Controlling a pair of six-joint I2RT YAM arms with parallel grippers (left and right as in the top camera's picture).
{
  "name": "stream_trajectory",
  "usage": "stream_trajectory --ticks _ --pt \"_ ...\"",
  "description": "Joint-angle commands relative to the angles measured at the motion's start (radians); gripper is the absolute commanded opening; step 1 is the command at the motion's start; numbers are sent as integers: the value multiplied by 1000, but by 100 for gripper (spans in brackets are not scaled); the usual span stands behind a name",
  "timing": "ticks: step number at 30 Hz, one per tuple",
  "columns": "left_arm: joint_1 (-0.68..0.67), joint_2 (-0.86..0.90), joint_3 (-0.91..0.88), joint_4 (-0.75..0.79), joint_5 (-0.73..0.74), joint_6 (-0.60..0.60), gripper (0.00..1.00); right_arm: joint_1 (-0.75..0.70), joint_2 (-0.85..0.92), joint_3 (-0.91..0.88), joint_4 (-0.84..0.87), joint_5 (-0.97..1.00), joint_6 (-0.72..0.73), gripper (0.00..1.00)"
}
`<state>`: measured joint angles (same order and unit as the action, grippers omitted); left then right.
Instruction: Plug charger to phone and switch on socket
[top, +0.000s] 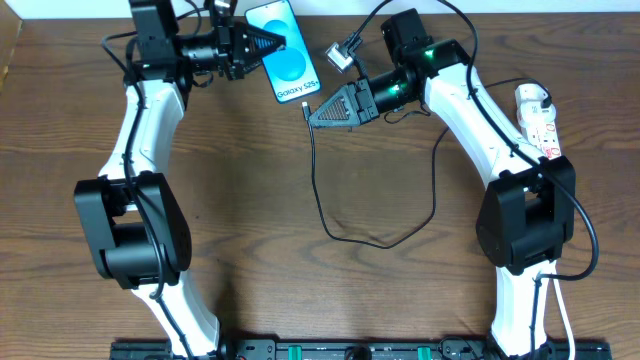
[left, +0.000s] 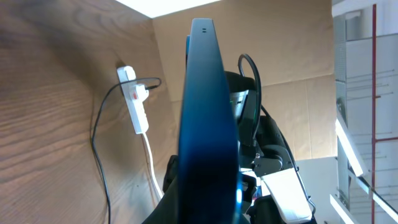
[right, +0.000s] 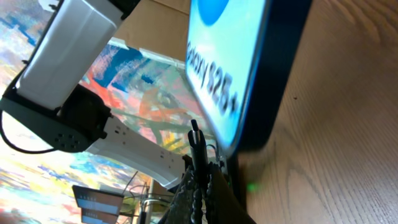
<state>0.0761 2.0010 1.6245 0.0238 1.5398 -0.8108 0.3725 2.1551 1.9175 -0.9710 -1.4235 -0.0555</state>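
- Currently, seen from overhead, the left gripper (top: 262, 44) is closed on the phone (top: 285, 58) near the far edge of the table (top: 250, 200), with its blue screen lit.
- The right gripper (top: 318, 110) is clamped on the charger (top: 316, 180) just behind its plug tip (right: 195, 138). The tip sits close to the phone's lower end but is not inserted.
- The black cable loops across the table toward the socket (top: 537, 118), well apart on the right. The left wrist view shows the adapter (left: 139, 94) seated in it.
- The step in hand looks to be lining the tip up with the phone's port, which is not visible.
- Next, the tip needs a fine, straight push into the port while the left claw braces the phone. The socket's switch comes afterwards.
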Motion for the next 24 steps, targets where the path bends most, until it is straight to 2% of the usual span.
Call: stream_trajectory --ticks 1,24 --pt "-10 -15 3 2 34 5 7 -6 -35 5 2 -4 -2 1" --pt "-23 -15 3 -8 34 5 7 -24 -34 5 14 -4 10 1"
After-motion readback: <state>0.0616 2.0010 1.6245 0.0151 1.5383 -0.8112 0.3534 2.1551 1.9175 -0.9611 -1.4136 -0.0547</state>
